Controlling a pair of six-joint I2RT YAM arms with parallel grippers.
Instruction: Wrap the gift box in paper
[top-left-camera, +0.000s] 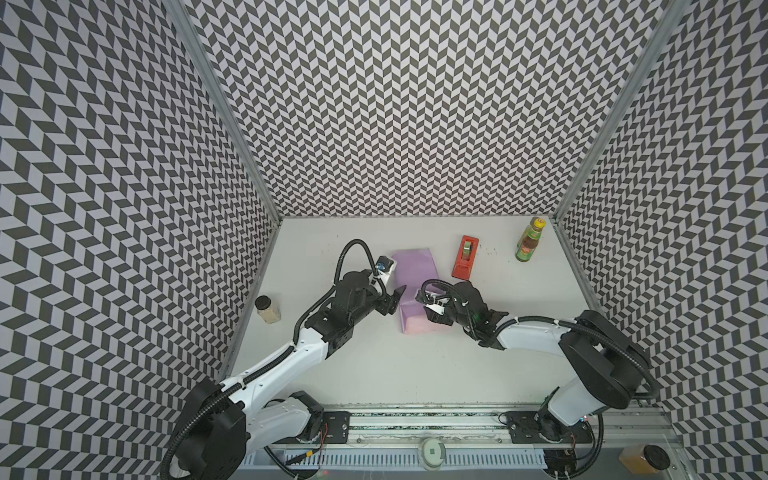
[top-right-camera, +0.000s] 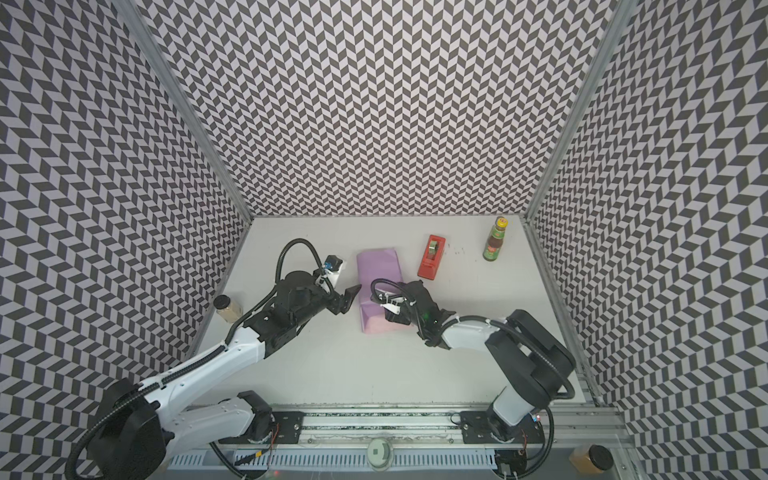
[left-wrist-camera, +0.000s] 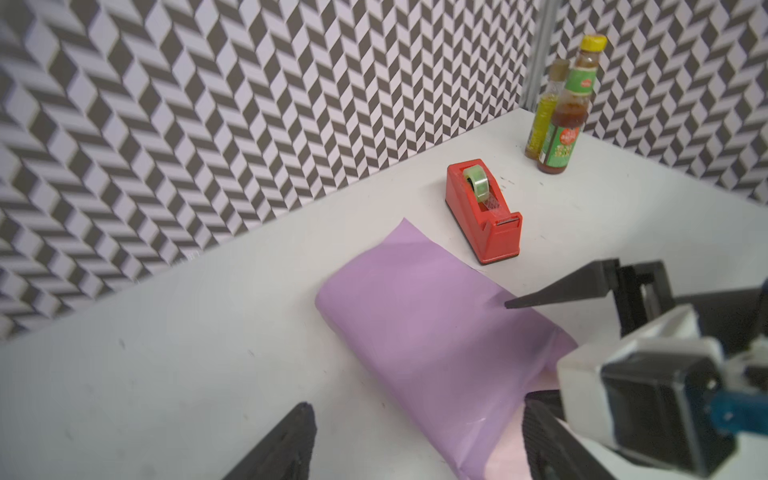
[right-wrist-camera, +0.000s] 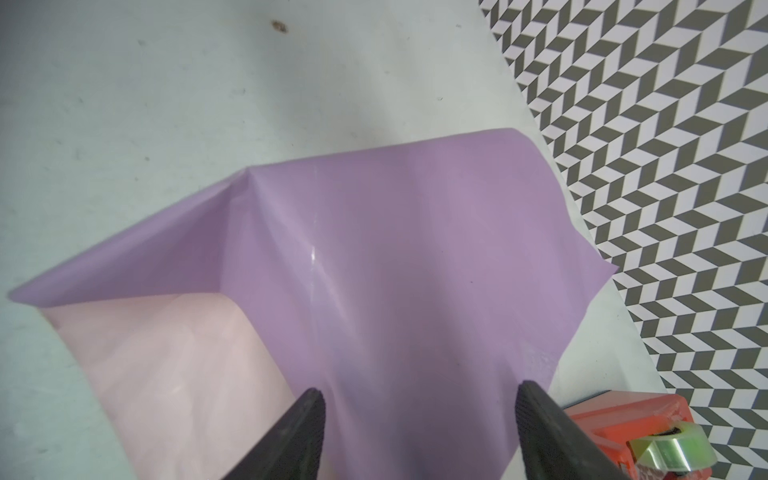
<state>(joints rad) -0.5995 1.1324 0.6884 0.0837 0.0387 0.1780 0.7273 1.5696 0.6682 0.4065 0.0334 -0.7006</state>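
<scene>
The paper (top-left-camera: 413, 266) (top-right-camera: 378, 266) lies folded into a long lilac bundle in the middle of the table, with its pale pink face showing at the near end (right-wrist-camera: 166, 365). The gift box is hidden under it. My left gripper (top-left-camera: 396, 300) (left-wrist-camera: 417, 402) stands open at the bundle's left edge, one finger over the bare table and the other by the pink end. My right gripper (right-wrist-camera: 419, 390) (top-left-camera: 426, 305) is open too, hovering over the lilac top (right-wrist-camera: 395, 249) from the right. Neither holds anything.
A red tape dispenser (top-left-camera: 465, 257) (left-wrist-camera: 484, 212) stands just right of the paper's far end. A sauce bottle (top-left-camera: 528, 241) is at the back right corner. A spice jar (top-left-camera: 267, 309) stands by the left wall. Patterned walls enclose the table on three sides.
</scene>
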